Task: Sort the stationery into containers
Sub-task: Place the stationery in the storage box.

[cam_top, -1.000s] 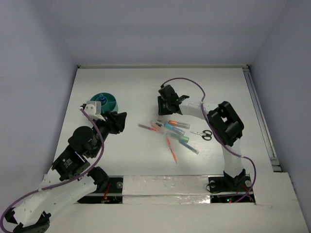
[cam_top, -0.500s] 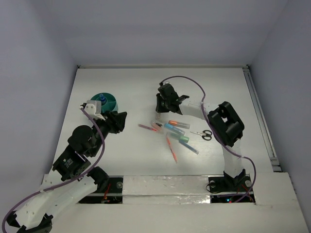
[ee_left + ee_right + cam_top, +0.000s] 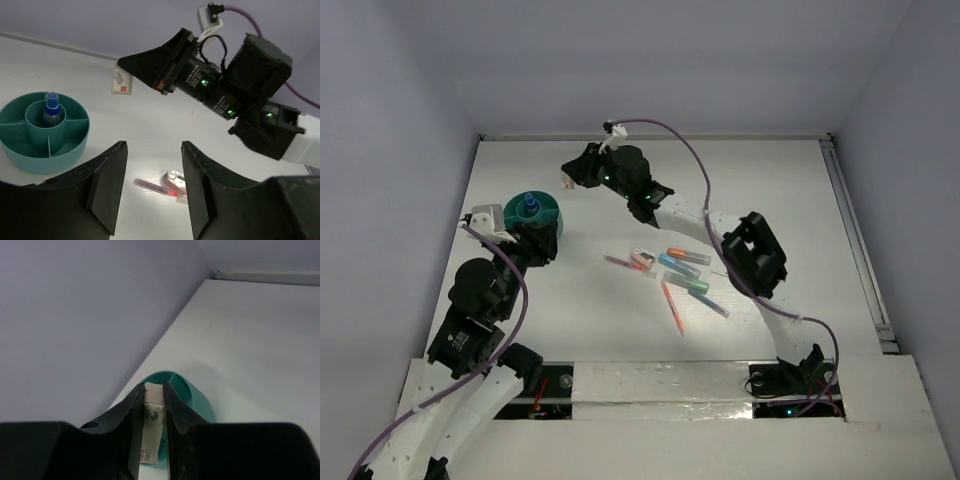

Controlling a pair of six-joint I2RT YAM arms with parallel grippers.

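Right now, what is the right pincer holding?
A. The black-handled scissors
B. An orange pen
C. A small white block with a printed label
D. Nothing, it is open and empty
C: in the right wrist view the right pincer is clamped on a small white labelled block, with the teal pot on the table beyond it.

Soft, bright, even light leaves faint shadows on the table (image 3: 770, 180); near fingers (image 3: 127, 435) look blurred.
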